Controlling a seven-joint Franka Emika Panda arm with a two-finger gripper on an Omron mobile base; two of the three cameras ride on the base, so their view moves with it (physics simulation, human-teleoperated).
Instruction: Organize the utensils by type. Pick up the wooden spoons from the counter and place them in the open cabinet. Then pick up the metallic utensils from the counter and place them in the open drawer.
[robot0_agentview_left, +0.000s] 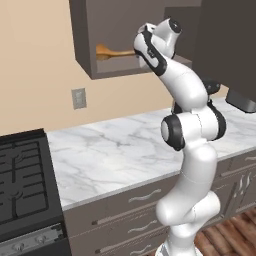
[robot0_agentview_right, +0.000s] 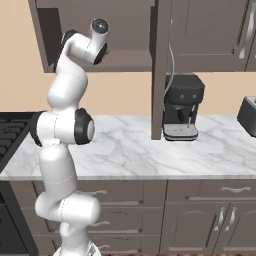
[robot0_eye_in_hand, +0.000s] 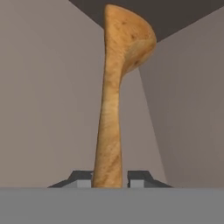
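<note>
Your claw (robot0_eye_in_hand: 109, 183) gripped the spoon (robot0_eye_in_hand: 114, 100) by its handle, bowl pointing far into the cabinet (robot0_agentview_left: 82, 45), ready to release there.

- One wooden spoon (robot0_eye_in_hand: 114, 92), inside the open cabinet (robot0_agentview_left: 85, 47).
- One coffee machine (robot0_agentview_right: 182, 107), at the back of the tabletop (robot0_agentview_right: 125, 150).
- One toaster (robot0_agentview_right: 248, 116), at the tabletop's right end.
- One stove (robot0_agentview_left: 22, 175), beside the tabletop's left edge.
- One wall outlet (robot0_agentview_left: 78, 98).

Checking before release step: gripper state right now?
Gripper: closed on the handle of a wooden spoon, holding it inside the open cabinet.
</note>
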